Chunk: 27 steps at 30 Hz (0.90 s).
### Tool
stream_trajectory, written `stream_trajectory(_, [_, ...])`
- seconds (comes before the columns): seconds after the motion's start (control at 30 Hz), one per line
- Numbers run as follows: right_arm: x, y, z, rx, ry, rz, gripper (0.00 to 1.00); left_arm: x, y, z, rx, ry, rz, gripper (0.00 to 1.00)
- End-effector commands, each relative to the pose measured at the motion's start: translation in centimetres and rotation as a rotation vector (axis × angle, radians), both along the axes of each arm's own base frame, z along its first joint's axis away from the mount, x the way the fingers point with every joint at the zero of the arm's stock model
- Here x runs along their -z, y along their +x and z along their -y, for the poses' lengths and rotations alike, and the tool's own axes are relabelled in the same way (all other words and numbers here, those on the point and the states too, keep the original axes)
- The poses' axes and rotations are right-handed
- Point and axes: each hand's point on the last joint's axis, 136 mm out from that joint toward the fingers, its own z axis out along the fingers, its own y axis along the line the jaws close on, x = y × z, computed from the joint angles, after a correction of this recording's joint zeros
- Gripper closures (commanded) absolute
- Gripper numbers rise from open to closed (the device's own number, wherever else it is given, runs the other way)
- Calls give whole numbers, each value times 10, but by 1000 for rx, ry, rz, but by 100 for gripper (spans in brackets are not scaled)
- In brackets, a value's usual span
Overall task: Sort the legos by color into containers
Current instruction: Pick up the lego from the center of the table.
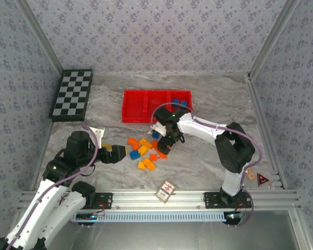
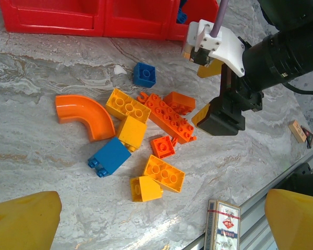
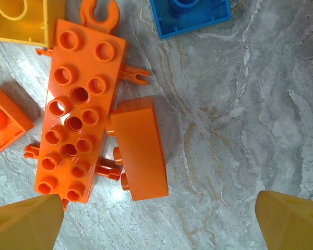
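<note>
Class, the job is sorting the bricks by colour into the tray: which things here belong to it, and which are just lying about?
Belong: loose bricks, blue bricks already in the tray, red tray.
Lying about: checkerboard, small patterned card.

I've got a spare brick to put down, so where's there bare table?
Bare tabletop lies between the checkerboard and the red tray, and between the pile of bricks and the right arm's base. Crowded: the middle, where the pile sits between the left gripper and the right gripper.
</note>
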Motion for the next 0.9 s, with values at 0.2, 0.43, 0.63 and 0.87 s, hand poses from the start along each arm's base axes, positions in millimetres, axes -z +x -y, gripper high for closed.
stream_trajectory(0.2, [2,0,-2,-13,34,-42,16,-2,-2,0,2,-2,0,0])
stream_trajectory(0.43, [14,4,-4,-33,7,-56,25,-1,-2,0,-1,0,-2,0])
stream_trajectory(0.63, [18,5,-8,-44,4,-75,37,-1,-1,-1,-6,1,-2,0])
stream_trajectory(0.87, [21,9,-10,-36,9,-88,62,0,0,-1,-9,3,-7,0])
